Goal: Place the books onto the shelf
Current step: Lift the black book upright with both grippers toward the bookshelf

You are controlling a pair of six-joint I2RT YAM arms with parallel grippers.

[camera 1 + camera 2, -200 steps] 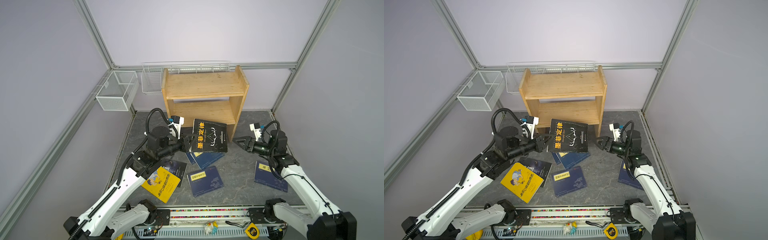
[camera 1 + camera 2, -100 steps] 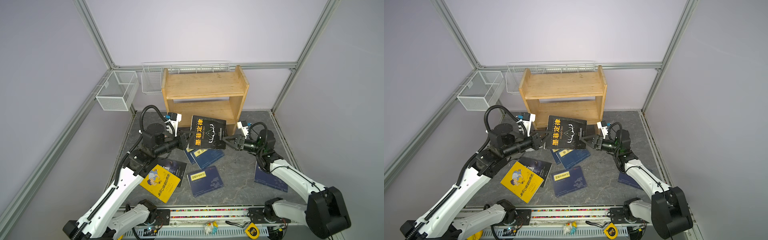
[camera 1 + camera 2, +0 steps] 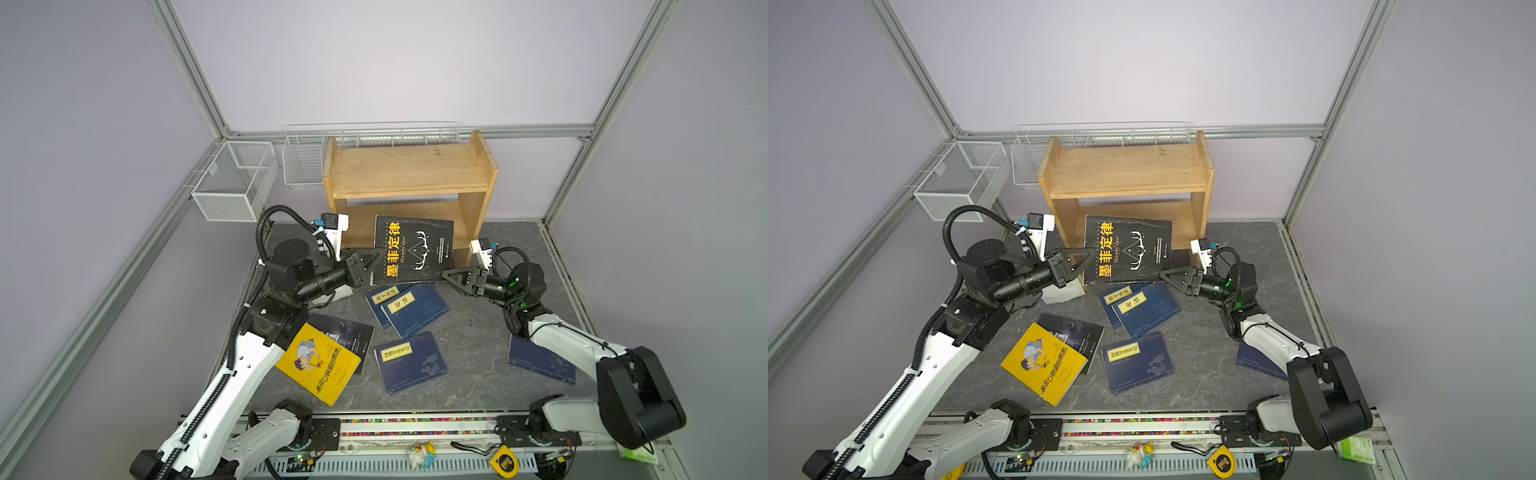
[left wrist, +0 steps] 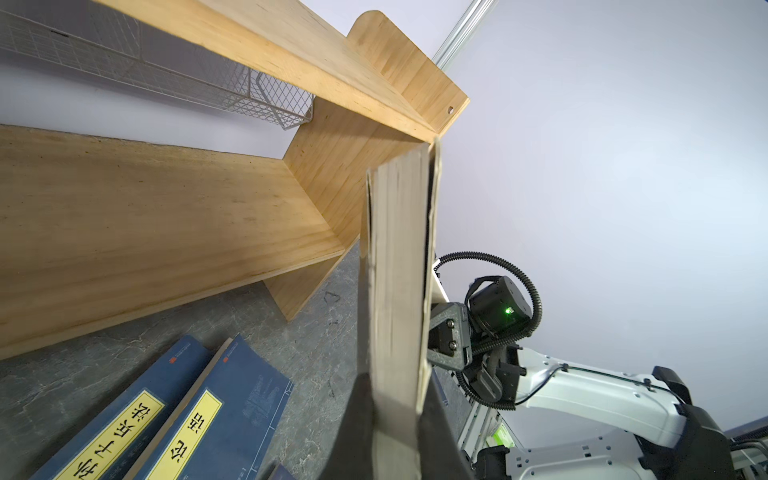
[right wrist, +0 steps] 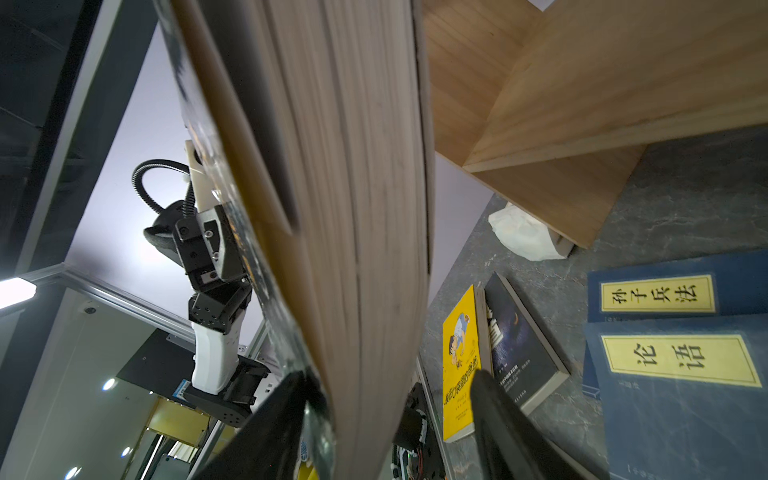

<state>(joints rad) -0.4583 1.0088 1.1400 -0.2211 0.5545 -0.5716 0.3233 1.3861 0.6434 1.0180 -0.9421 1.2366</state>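
A black book with yellow Chinese characters (image 3: 411,253) (image 3: 1125,253) stands tilted in front of the wooden shelf (image 3: 409,170) (image 3: 1125,166). My left gripper (image 3: 376,259) (image 4: 395,411) is shut on its left edge. My right gripper (image 3: 446,276) (image 5: 386,382) straddles the lower right corner, open: one finger lies on the cover, the other finger (image 5: 494,411) stands off the page edge (image 5: 353,208). On the floor lie three navy books (image 3: 415,309) (image 3: 384,297) (image 3: 409,368), a yellow book (image 3: 318,363) over another black book (image 3: 349,336), and a navy book (image 3: 540,363) under the right arm.
A white soft packet (image 3: 1061,291) (image 5: 523,237) lies at the shelf's left foot, below the left gripper. Two wire baskets (image 3: 232,183) (image 3: 303,166) hang on the back left walls. A tape measure (image 3: 505,461) and a small toy (image 3: 419,453) sit on the front rail.
My right arm has reached left to the black book's lower right corner and its jaws have narrowed around it. The left gripper has carried the book a little back toward the shelf.
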